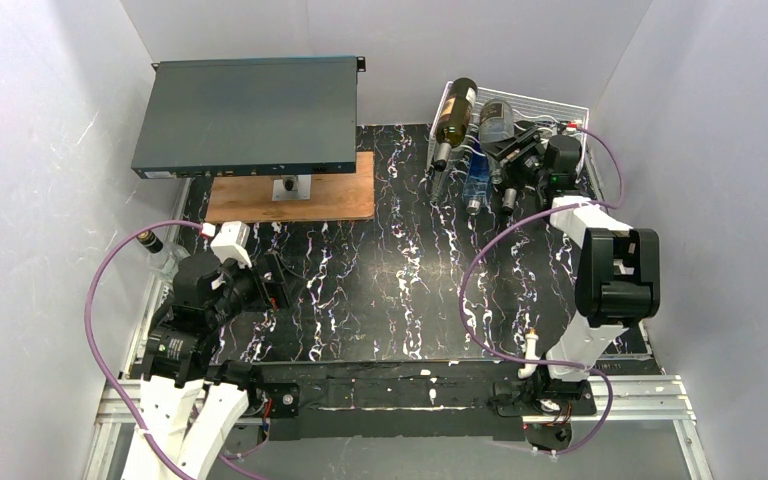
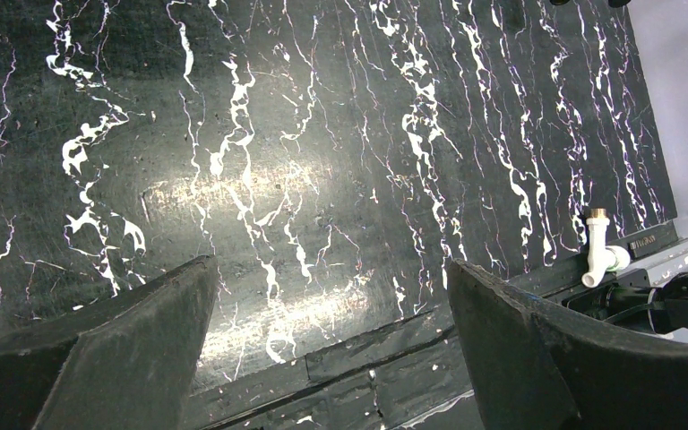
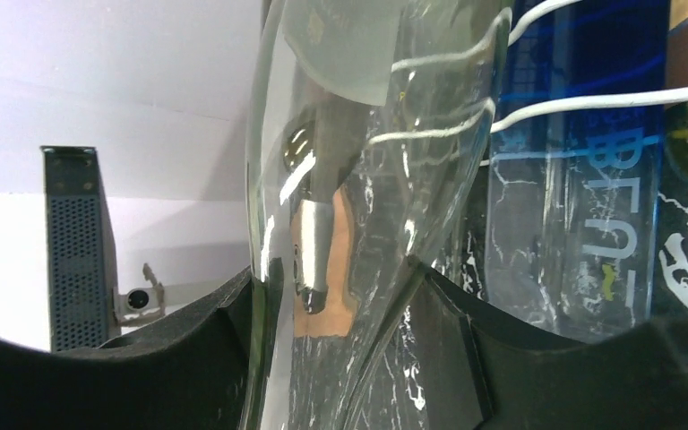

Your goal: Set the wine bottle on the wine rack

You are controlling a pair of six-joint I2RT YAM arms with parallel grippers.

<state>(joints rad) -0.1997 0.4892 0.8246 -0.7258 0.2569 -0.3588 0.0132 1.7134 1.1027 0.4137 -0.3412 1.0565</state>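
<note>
Plain white walls [image 1: 40, 150] on 3 sides. Surface [image 1: 380, 290] is black w/ white marble veins, soft glare near ctr. Dark flat metal box [image 1: 250, 115] at 11 o'clock, raised over a wood board [image 1: 345, 200]. Alu rail [image 1: 650, 395] at 6 o'clock.

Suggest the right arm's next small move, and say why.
Probably open the right pincer and let go. It is closed around the clear wine bottle, which in the top view seems to lie on the wine rack beside the dark bottle, with white wires crossing it. If it isn't seated, ease it deeper first.
</note>
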